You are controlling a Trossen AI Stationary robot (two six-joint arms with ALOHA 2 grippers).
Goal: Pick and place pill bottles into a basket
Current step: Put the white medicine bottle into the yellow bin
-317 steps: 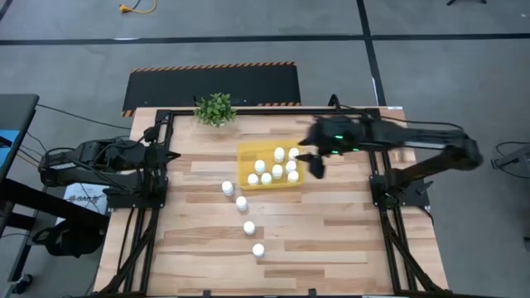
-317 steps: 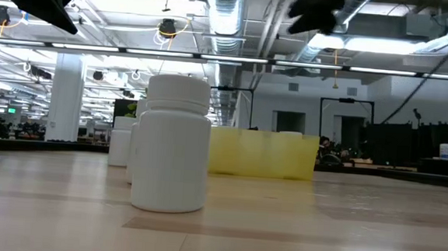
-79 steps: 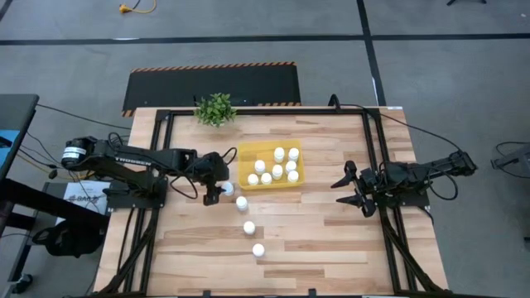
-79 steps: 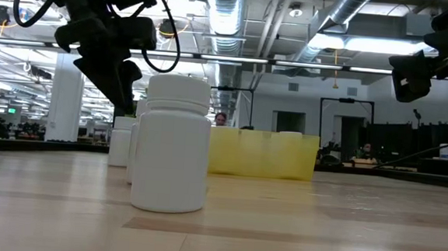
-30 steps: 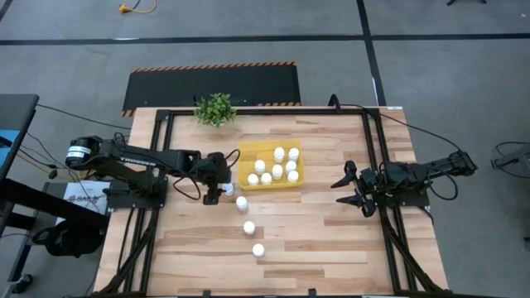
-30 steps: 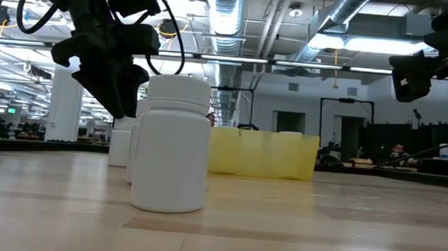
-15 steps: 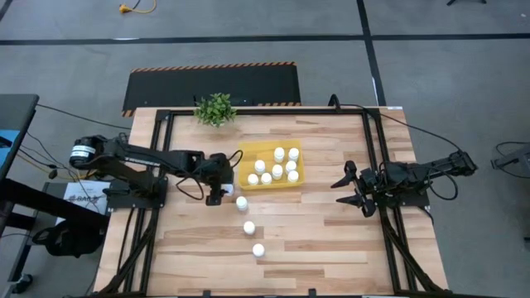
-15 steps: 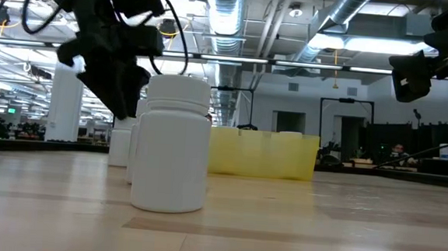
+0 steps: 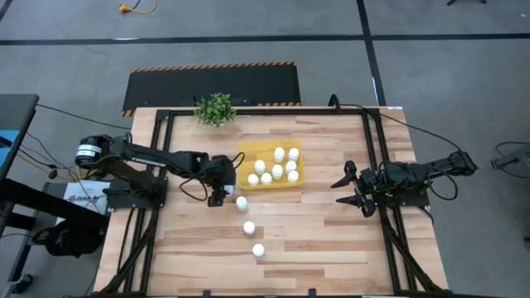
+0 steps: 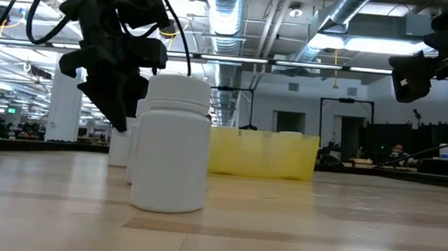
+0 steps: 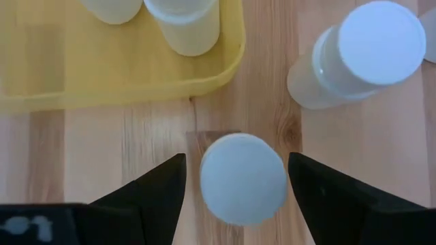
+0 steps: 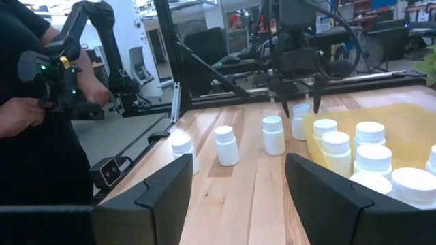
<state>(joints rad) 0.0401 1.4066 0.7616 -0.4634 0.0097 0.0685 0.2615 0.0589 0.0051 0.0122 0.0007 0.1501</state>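
Note:
Several white pill bottles stand in the yellow tray [image 9: 245,153]. Three more stand on the table in a row toward the near edge [image 9: 242,202], [image 9: 248,227], [image 9: 258,249]. One bottle [image 11: 243,178] stands upright on the wood by the tray's near left corner. My left gripper [image 9: 220,190] hangs over it, pointing down and open. Its fingers stand on either side of the cap with gaps showing, touching nothing. In the low view the left gripper [image 10: 120,96] is behind the nearest bottle [image 10: 172,146]. My right gripper [image 9: 352,189] waits open at the table's right edge.
A small green plant [image 9: 215,108] stands at the far edge. Black frame rails run along the table's left and right sides. A neighbouring bottle [image 11: 368,54] stands close to the left gripper. A person [image 12: 34,102] stands beyond the table's near edge, holding a device.
My left gripper has come down over the bottle by the tray's near left corner and shifted a little toward the table's right edge. The bottles have stayed where they were.

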